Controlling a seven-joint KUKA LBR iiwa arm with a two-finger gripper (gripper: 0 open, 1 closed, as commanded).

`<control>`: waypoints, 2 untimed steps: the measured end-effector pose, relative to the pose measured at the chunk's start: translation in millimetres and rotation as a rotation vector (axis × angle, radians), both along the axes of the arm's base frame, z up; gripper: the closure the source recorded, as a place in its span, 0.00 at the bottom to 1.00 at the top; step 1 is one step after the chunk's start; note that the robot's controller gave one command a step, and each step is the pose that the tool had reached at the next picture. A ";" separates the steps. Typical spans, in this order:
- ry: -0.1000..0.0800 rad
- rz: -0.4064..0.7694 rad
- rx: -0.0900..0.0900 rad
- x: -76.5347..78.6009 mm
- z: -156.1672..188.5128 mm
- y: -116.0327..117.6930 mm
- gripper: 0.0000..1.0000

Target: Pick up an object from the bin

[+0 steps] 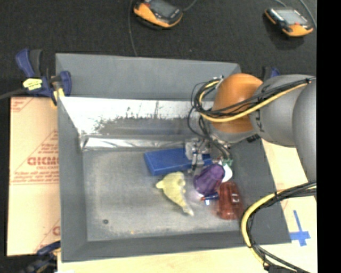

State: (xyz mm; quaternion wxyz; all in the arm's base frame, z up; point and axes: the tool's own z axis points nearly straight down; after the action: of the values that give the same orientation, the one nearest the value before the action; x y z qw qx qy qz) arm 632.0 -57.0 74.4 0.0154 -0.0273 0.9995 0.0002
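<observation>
At right side of bin (72, 176), gripper (205, 155) hanging over the spot where blue block (165, 161) is meeting purple lump (209, 179); clenched or released, cannot tell; red piece (229, 200) and pale yellow toy (175, 189) crowding close; risk: catching two things, or one slipping out.

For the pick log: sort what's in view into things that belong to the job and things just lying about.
Job: pincer, down at the right end of the blue block, beside the purple thing; bin; yellow lump; red piece.
Lying about: two orange devices on the dark floor beyond the bin.
</observation>
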 end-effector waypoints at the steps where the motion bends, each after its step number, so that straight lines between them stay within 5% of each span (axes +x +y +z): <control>1: 0.000 0.000 0.000 -0.1 -0.1 0.0 1.00; 2: 0.000 0.000 -0.001 -2.7 41.7 -6.8 1.00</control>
State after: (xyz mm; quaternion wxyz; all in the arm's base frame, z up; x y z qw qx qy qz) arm 629.4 -63.8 116.1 0.0152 -0.0274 0.9995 -0.0002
